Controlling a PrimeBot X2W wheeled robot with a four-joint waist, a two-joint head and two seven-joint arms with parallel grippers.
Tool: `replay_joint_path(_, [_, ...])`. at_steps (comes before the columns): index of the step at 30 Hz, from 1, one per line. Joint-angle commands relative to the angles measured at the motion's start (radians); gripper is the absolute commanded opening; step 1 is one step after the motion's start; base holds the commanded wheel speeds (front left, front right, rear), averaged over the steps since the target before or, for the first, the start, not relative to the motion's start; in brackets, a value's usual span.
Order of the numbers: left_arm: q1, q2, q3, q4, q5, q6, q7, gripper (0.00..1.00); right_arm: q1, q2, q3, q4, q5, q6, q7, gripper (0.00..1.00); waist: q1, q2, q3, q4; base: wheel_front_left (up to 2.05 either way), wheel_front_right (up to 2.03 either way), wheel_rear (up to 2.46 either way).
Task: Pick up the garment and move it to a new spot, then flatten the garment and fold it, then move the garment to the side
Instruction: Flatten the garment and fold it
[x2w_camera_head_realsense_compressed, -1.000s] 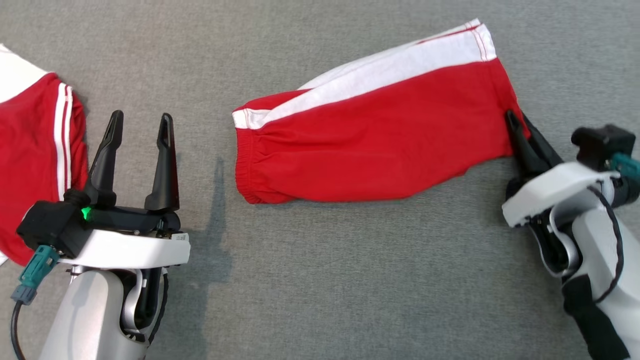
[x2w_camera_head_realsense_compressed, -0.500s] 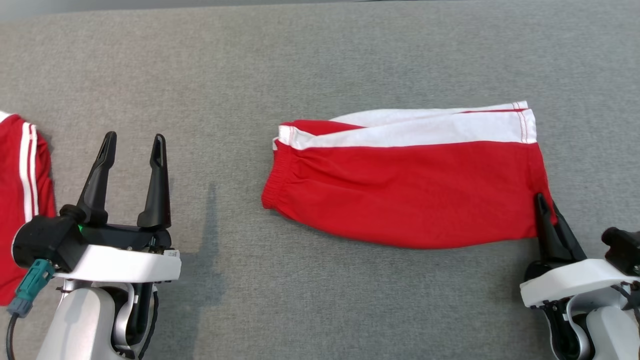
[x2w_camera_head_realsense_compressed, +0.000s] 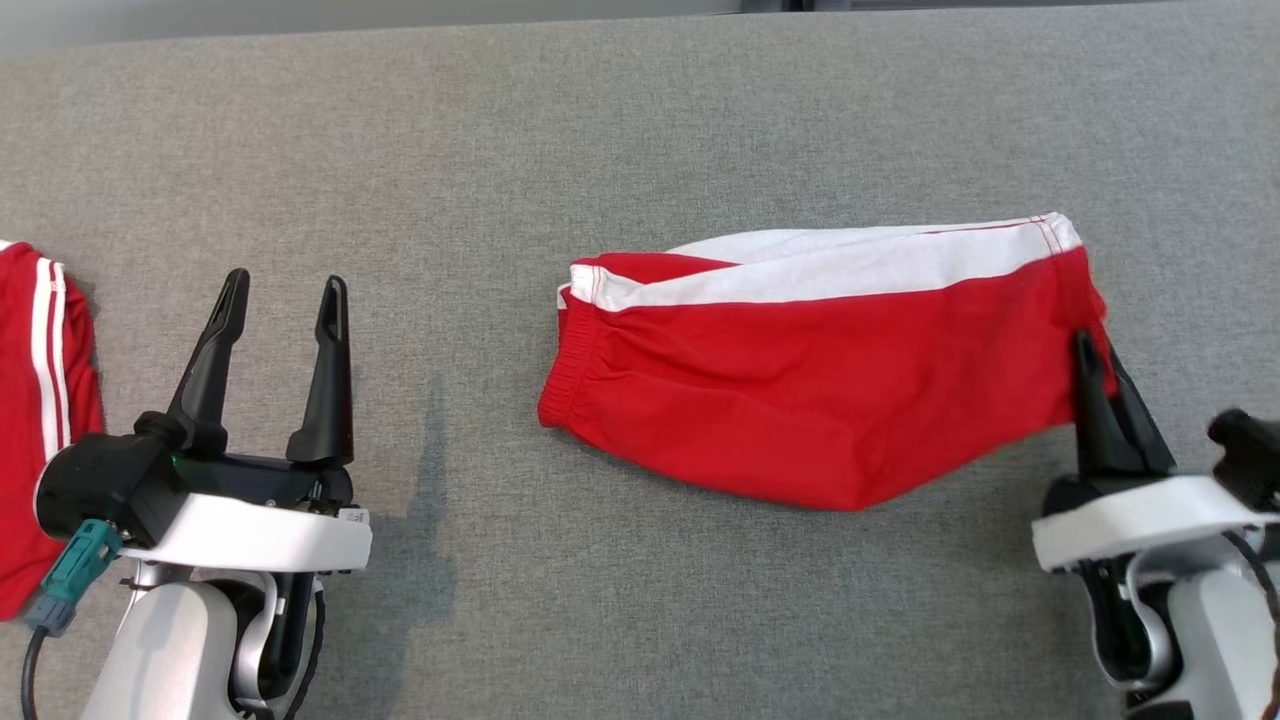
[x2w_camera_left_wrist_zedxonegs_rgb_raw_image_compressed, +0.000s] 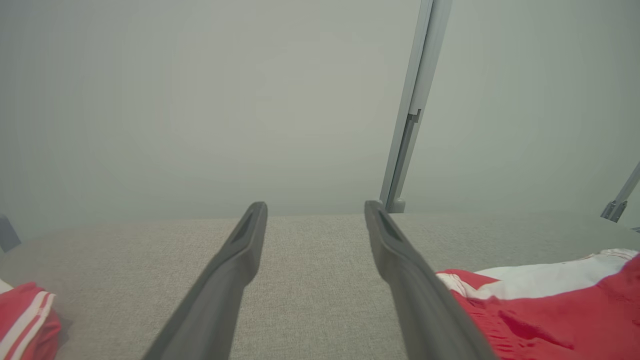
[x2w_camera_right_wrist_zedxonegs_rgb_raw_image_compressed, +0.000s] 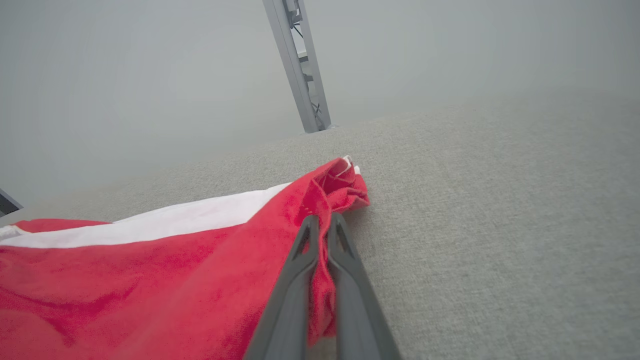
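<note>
The garment (x2w_camera_head_realsense_compressed: 800, 400) is a pair of red shorts with a white side band, folded and lying across the grey surface right of centre. My right gripper (x2w_camera_head_realsense_compressed: 1090, 345) is shut on its right hem, which is raised a little and bunched; the lower edge sags to a point. The right wrist view has the fingers (x2w_camera_right_wrist_zedxonegs_rgb_raw_image_compressed: 300, 280) pinching red cloth (x2w_camera_right_wrist_zedxonegs_rgb_raw_image_compressed: 150, 280) at the gripper (x2w_camera_right_wrist_zedxonegs_rgb_raw_image_compressed: 322, 220). My left gripper (x2w_camera_head_realsense_compressed: 285, 285) stands open and empty at lower left, well apart from the waistband. In the left wrist view the garment (x2w_camera_left_wrist_zedxonegs_rgb_raw_image_compressed: 550, 310) lies right of that gripper (x2w_camera_left_wrist_zedxonegs_rgb_raw_image_compressed: 315, 207).
A second red garment with white stripes (x2w_camera_head_realsense_compressed: 40, 400) lies at the far left edge, also seen low left (x2w_camera_left_wrist_zedxonegs_rgb_raw_image_compressed: 25, 315). The grey fabric surface (x2w_camera_head_realsense_compressed: 640, 130) stretches wide behind and in front. A metal post (x2w_camera_left_wrist_zedxonegs_rgb_raw_image_compressed: 407, 110) stands at its back edge (x2w_camera_right_wrist_zedxonegs_rgb_raw_image_compressed: 297, 65).
The head camera has shifted, so the whole picture moved. The right gripper has drawn the held hem up and back, making the garment's lower edge sag. The left gripper stays open.
</note>
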Motion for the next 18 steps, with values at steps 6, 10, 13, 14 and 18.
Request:
replay_joint_path(6, [-0.003, 0.000, -0.014, 0.007, -0.008, -0.001, 0.002, 1.00, -0.082, 0.030, 0.150, -0.162, -0.055, 0.000, 0.026, 0.00, 0.0000, 0.0000, -0.008, 0.015, 0.00, 0.00, 0.00])
replay_joint_path(10, [-0.018, -0.005, -0.029, 0.015, -0.005, -0.007, 0.000, 1.00, -0.141, 0.052, 0.323, -0.209, -0.052, 0.000, 0.057, 0.00, 0.0000, 0.0000, -0.006, 0.029, 0.00, 0.00, 0.00])
replay_joint_path(13, [-0.027, -0.014, -0.040, 0.023, -0.007, -0.010, -0.004, 1.00, -0.182, 0.061, 0.440, -0.175, -0.028, 0.000, 0.077, 0.00, 0.0000, 0.0000, -0.002, 0.047, 0.00, 0.00, 0.00])
replay_joint_path(14, [-0.029, -0.017, -0.043, 0.028, -0.008, -0.010, -0.007, 1.00, -0.193, 0.065, 0.471, -0.160, -0.015, 0.000, 0.080, 0.00, 0.0000, 0.0000, -0.001, 0.053, 0.00, 0.00, 0.00])
replay_joint_path(18, [-0.042, -0.026, -0.051, 0.042, -0.014, -0.016, -0.016, 1.00, -0.234, 0.074, 0.574, -0.058, 0.023, 0.000, 0.084, 0.00, 0.0000, 0.0000, 0.005, 0.076, 0.00, 0.00, 0.00])
